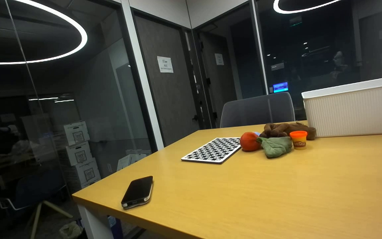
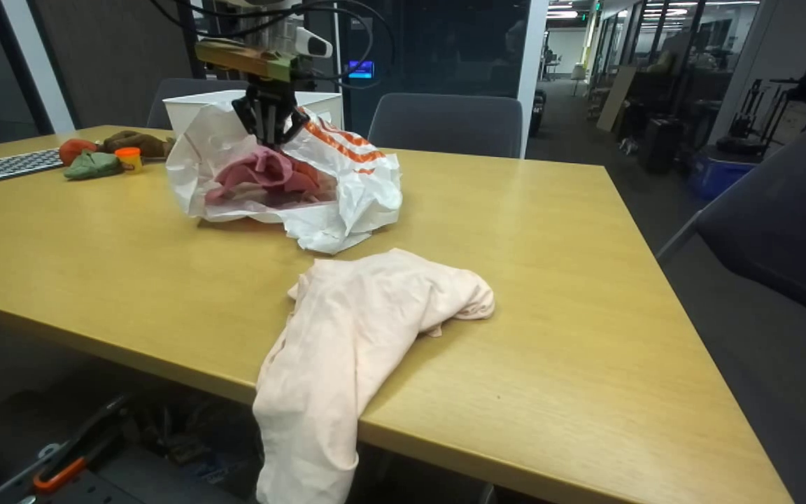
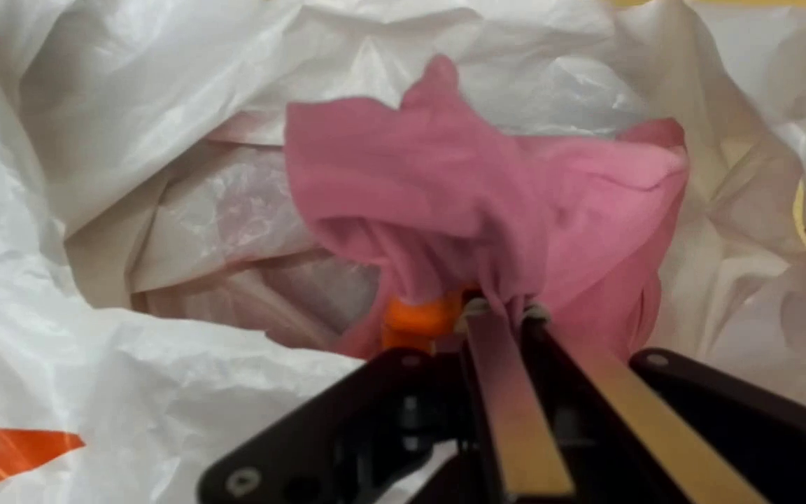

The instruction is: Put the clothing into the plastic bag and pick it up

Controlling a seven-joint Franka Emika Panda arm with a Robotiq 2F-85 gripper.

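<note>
A white plastic bag (image 2: 368, 199) with orange stripes lies on the table with its mouth open, and it also fills the wrist view (image 3: 179, 392). My gripper (image 2: 271, 143) reaches down at the bag's mouth. In the wrist view its fingertips (image 3: 506, 311) are closed on a fold of pink cloth (image 3: 410, 168). In an exterior view the pink cloth (image 2: 263, 171) sits bunched in the bag's mouth. Something orange (image 3: 417, 318) shows beside the fingertips, partly hidden. A pale pink garment (image 2: 354, 322) lies in front of the bag and hangs over the table edge. The bag and gripper are out of one exterior view.
A ribbed white box (image 1: 356, 109) stands behind the bag. A checkered board (image 1: 216, 149), a red toy (image 1: 250, 142), a green cloth leaf (image 1: 276, 146), an orange-lidded tub (image 1: 298, 140) and a brown plush (image 1: 287, 128) sit together. A phone (image 1: 138, 192) lies near the table edge.
</note>
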